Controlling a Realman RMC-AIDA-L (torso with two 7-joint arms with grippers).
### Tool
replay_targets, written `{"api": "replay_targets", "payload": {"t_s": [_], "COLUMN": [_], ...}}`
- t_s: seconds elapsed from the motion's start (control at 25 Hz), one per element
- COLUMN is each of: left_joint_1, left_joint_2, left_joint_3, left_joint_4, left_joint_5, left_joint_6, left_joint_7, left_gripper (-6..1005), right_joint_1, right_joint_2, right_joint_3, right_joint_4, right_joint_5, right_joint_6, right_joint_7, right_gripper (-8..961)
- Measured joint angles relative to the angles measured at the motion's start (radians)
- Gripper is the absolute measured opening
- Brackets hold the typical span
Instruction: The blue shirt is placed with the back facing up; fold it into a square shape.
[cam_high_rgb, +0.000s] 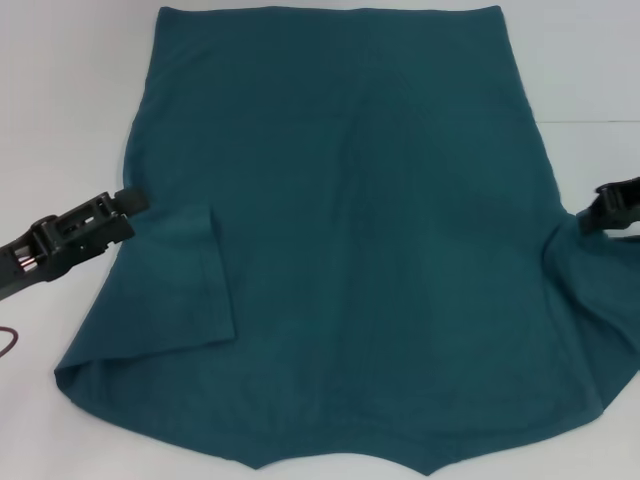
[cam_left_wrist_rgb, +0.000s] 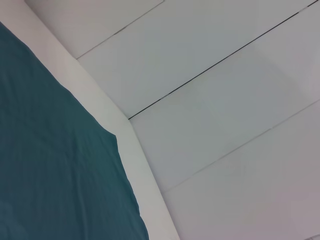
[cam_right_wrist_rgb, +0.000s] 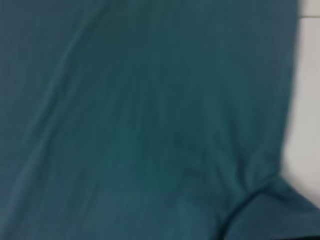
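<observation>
Nearest the head camera, the blue shirt (cam_high_rgb: 350, 250) lies spread flat on the white bench (cam_high_rgb: 60, 120), its left sleeve folded inward over the body. Above that left edge sits the left gripper (cam_high_rgb: 128, 210); the right gripper (cam_high_rgb: 600, 215) meets the right sleeve's bunched edge. The left one is open and empty; the right one is shut on the cloth.

We see the blue shirt (cam_high_rgb: 350, 230) lying flat over most of the white table (cam_high_rgb: 70, 110), from 12 o'clock down to 6. Bare table shows at 10 and 2 o'clock, so a gripper could pass there. The left gripper (cam_high_rgb: 125, 212) sits at 9 o'clock, above the shirt's edge by the folded-in sleeve (cam_high_rgb: 190, 285). The right gripper (cam_high_rgb: 600, 212) sits at 3 o'clock where the cloth bunches.
</observation>
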Motion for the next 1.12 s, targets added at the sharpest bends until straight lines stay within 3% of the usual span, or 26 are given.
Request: {"api": "replay_targets", "payload": {"t_s": [0.44,1.12], "left_joint_1": [0.000,0.000], "left_joint_2": [0.000,-0.009], "left_joint_3": [-0.001,-0.001], "left_joint_4": [-0.003,-0.003], "left_joint_5": [-0.011,-0.035], "left_joint_6": [-0.018,-0.024], "left_joint_7": [-0.001,0.003], "left_gripper": [961,961], "right_joint_1": [0.061,0.090], "right_joint_2": [0.042,0.072], "right_joint_3": [-0.024,-0.037], "right_joint_4": [0.037,0.121], "right_joint_5": [-0.007,0.031], "right_joint_6": [-0.059,0.118], "right_joint_7": [0.045,0.128], "right_gripper": [3,4]}}
